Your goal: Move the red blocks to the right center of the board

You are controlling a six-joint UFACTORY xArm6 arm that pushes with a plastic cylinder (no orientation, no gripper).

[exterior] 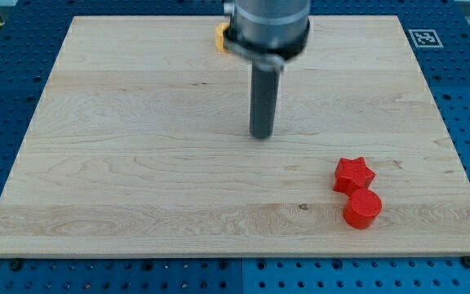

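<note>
Closest to the view's bottom, toward the right, sits the red round block [362, 208], a short cylinder standing on its flat end. Right behind it, up and a touch to the left, is the red star block [353, 174]; the two look to be touching, or so nearly that I cannot see a gap. Both lie on the pale wooden board [137, 188], in its lower right part, a little in from the right edge and not far from the bottom edge.

Further up, near the board's middle, my tip [261, 135] rests on the wood at the end of the straight dark rod. It stands well apart from the red pair, up and to their left, touching neither. This end effector is just a rod, with nothing to part or close, so it grips nothing.

Beyond that, at the view's top, the arm's grey housing [266, 24] hides most of a yellow block [220, 37]; only a sliver pokes out on its left, too little to tell the shape.

Around the board runs the blue perforated desk [6, 90], and a small black-and-white marker [423, 37] lies by the board's top right corner.
</note>
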